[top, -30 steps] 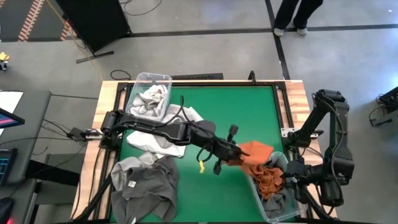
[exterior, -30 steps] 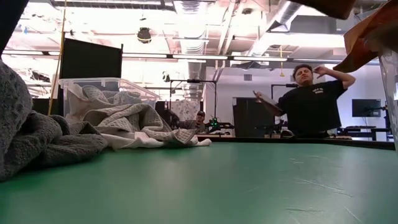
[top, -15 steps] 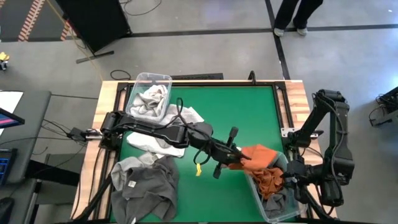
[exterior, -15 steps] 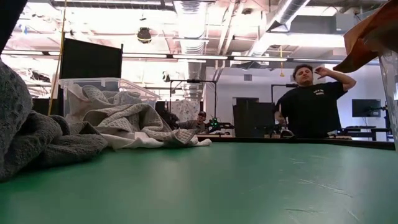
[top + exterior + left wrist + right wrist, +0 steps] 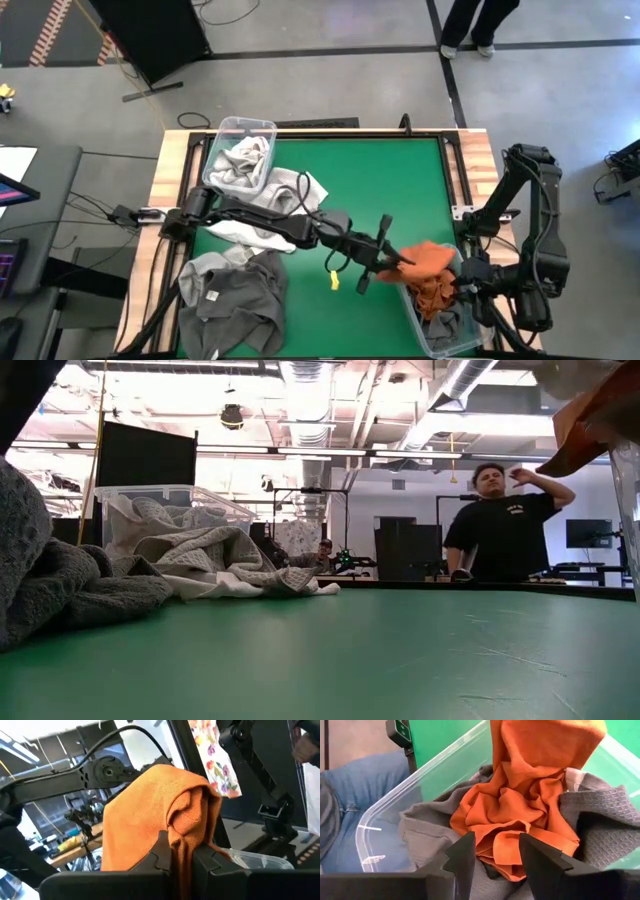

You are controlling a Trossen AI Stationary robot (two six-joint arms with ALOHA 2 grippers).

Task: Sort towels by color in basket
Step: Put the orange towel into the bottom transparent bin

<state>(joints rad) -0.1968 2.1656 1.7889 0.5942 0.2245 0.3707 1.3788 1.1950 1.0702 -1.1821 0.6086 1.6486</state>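
Note:
My left gripper (image 5: 397,262) reaches across the green table and is shut on a rust orange towel (image 5: 430,257) over the clear basket (image 5: 418,318) at the near right. In that basket lie crumpled orange cloth (image 5: 512,815) and dark grey towels (image 5: 600,815). My right gripper (image 5: 496,842) stands partly open, its fingers down in the orange cloth. A second clear basket (image 5: 240,130) at the far left holds pale towels (image 5: 240,162). More pale towels (image 5: 265,215) and a dark grey towel (image 5: 235,295) lie on the table. My left gripper pinches a bunched fold of the orange towel (image 5: 182,857) between its two fingers. The fingers come about level from the table's left. The cloth bulges past the fingertips and hangs slack, and its lower part (image 5: 545,750) reaches down onto the orange cloth in the basket.
The right arm's base (image 5: 530,200) stands at the table's right edge. Bare green table (image 5: 380,180) lies in the middle and far right. A person (image 5: 505,520) stands beyond the far edge. A small yellow tag (image 5: 334,281) hangs under my left arm.
My left gripper has gone down and toward the table's near right, over the right basket, tipping upward as it went. The orange towel has travelled with it and now hangs lower, over the basket's contents. My right arm has kept still.

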